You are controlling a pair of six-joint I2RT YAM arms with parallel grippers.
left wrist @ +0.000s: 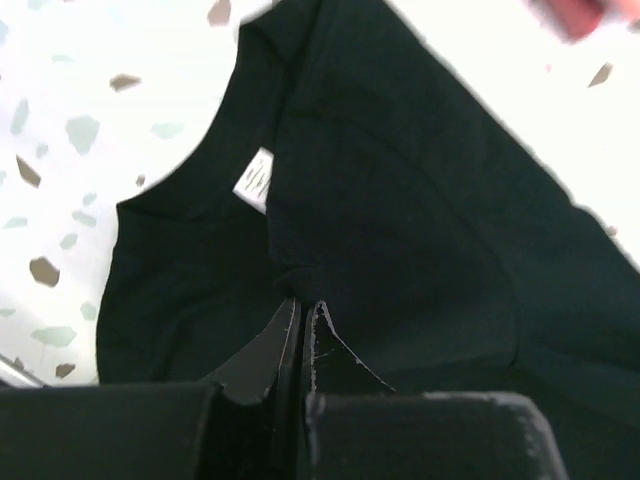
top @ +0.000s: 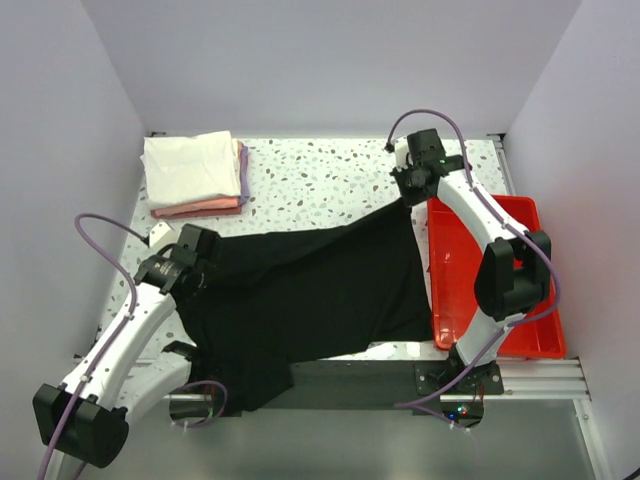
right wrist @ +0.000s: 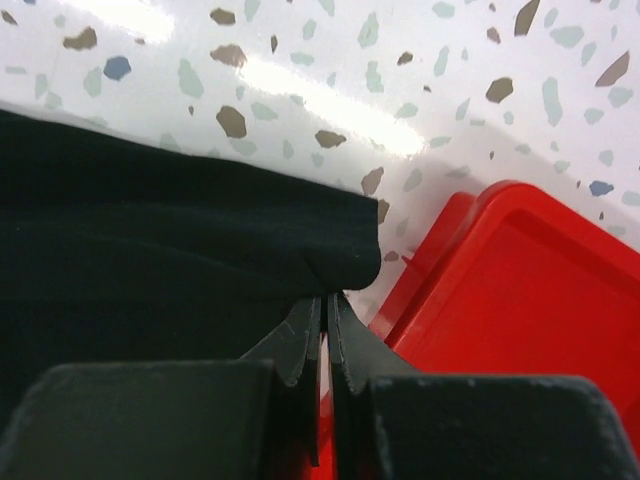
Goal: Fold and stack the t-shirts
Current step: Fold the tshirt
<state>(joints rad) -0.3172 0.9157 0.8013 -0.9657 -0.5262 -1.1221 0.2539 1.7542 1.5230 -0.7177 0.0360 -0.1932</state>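
The black t-shirt (top: 310, 290) lies spread on the terrazzo table (top: 320, 175), its right edge just beside the red tray (top: 455, 290). The right gripper (right wrist: 327, 297) is clenched on the shirt's corner at the tray's far left corner. The left gripper (left wrist: 303, 305), well left of the tray, pinches cloth by the collar. The folded t-shirts (top: 195, 170) sit stacked far left of the tray

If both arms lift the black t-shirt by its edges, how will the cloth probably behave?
Probably floppy: the black t-shirt wrinkles and spills past the table edge. It would likely sag between the left end effector and right end effector, both shut on it. It seems light, since small pinches hold it.
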